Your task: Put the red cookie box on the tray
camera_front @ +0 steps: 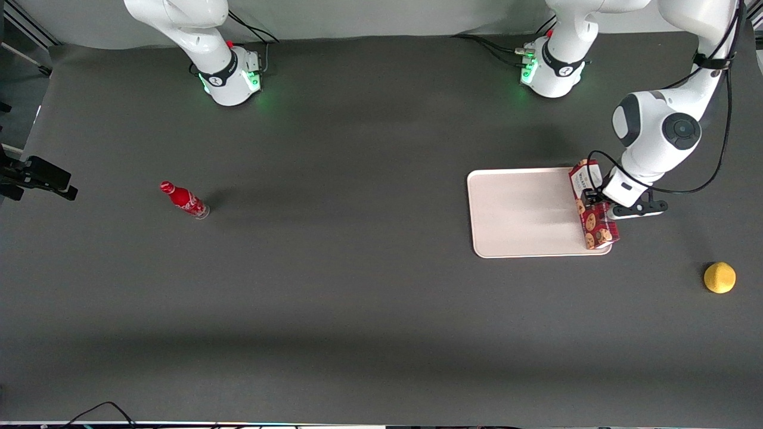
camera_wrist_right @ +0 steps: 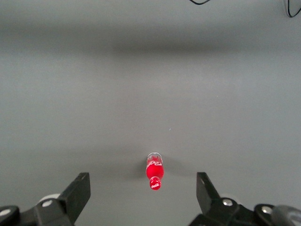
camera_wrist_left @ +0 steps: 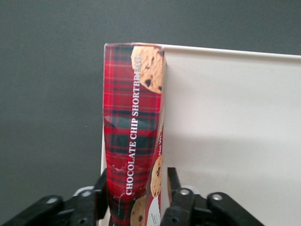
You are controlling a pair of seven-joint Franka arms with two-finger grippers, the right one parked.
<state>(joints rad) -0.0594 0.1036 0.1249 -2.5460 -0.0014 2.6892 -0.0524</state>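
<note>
Gripper (camera_wrist_left: 135, 200) releasing red cookie box (camera_wrist_left: 134, 127) at tray (camera_front: 518, 211) edge | we judge carton light, crushable | let go of long sides, gently.

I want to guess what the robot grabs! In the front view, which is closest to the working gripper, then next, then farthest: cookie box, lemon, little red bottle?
1. The red cookie box: between the gripper's opening fingers, over the tray edge.
2. The lemon: on the table, nearer the front camera, at the working arm's end.
3. The little red bottle: toward the parked arm's end.
</note>
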